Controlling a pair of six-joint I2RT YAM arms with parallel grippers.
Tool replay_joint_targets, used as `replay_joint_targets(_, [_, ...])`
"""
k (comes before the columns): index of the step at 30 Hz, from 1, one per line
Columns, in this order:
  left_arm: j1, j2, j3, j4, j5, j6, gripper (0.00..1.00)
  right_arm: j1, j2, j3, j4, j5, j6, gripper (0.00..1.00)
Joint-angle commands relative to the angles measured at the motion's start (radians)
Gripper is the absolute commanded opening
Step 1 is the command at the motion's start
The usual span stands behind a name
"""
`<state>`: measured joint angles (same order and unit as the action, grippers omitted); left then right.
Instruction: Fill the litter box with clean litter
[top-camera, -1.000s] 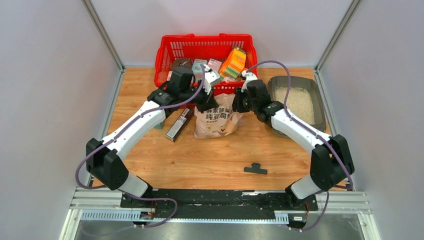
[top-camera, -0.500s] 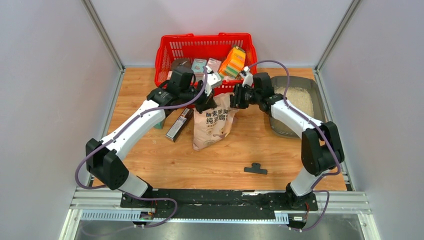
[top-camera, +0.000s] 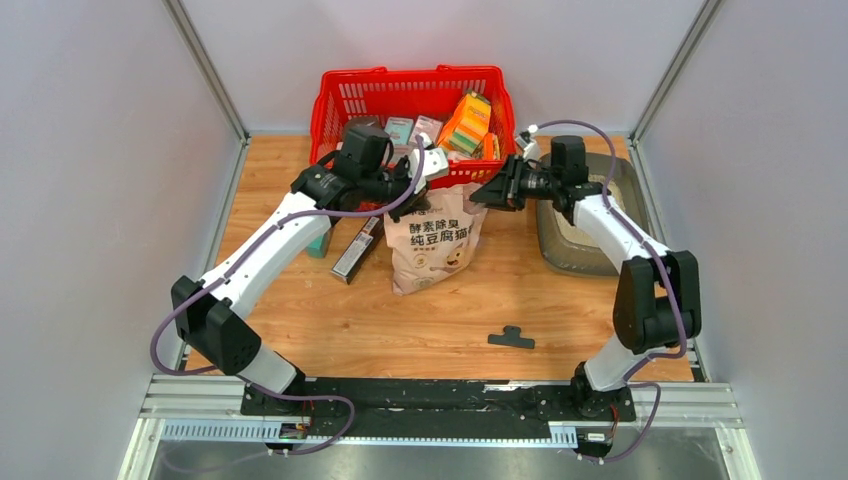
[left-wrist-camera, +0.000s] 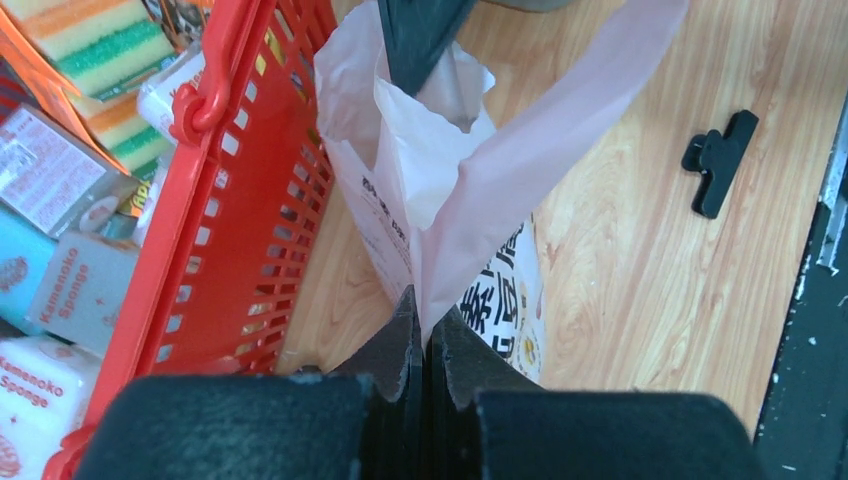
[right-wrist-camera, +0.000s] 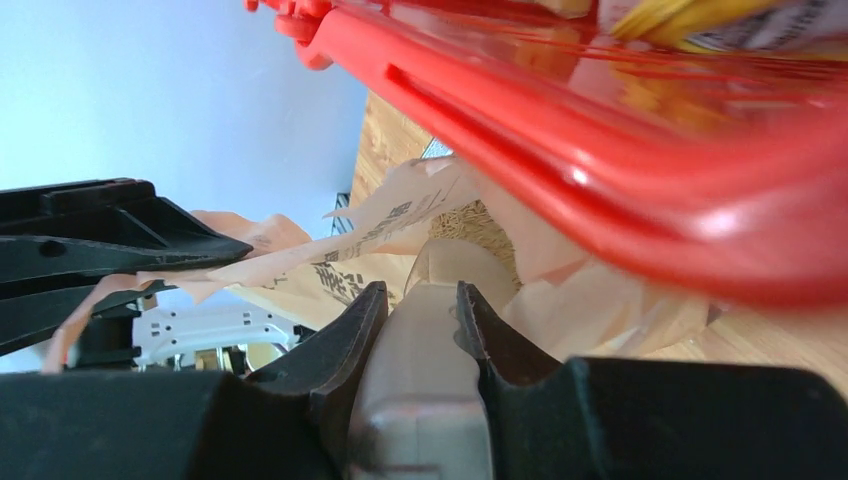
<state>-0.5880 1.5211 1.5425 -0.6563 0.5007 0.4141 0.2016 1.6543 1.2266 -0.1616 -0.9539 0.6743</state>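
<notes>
Tension matters now: the left gripper (left-wrist-camera: 424, 335), pinched shut on the bag (top-camera: 432, 250) lip, should hold the mouth wide. The right gripper (right-wrist-camera: 421, 300), clamped on what looks like the scoop (right-wrist-camera: 425, 390), digs the clean litter (right-wrist-camera: 478, 228) inside. It should then carry it level to the litter box (top-camera: 575, 262) at right.

The litter box (top-camera: 572, 250) — shallow, grey-brown, round-cornered — lies flat at the desk's 2 o'clock, long sides running 12 to 6; near end bare grey, far end hidden — clean litter discernible beside the right arm
</notes>
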Motion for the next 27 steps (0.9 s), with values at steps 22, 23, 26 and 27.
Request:
replay_joint_targets(22, [-0.007, -0.032, 0.131, 0.187, 0.075, 0.511, 0.0, -0.283, -0.175, -0.105, 0.063, -0.075, 0.249, 0.0])
replay_joint_targets(23, [-0.007, -0.038, 0.12, 0.193, 0.07, 0.505, 0.0, -0.286, -0.186, -0.107, 0.08, -0.08, 0.252, 0.0])
replay_joint_targets(26, [-0.007, -0.058, 0.082, 0.219, 0.053, 0.459, 0.0, -0.295, -0.198, -0.131, 0.138, -0.109, 0.275, 0.0])
replay_joint_targets(27, [-0.007, -0.064, 0.076, 0.222, 0.05, 0.447, 0.0, -0.303, -0.205, -0.137, 0.14, -0.114, 0.283, 0.0])
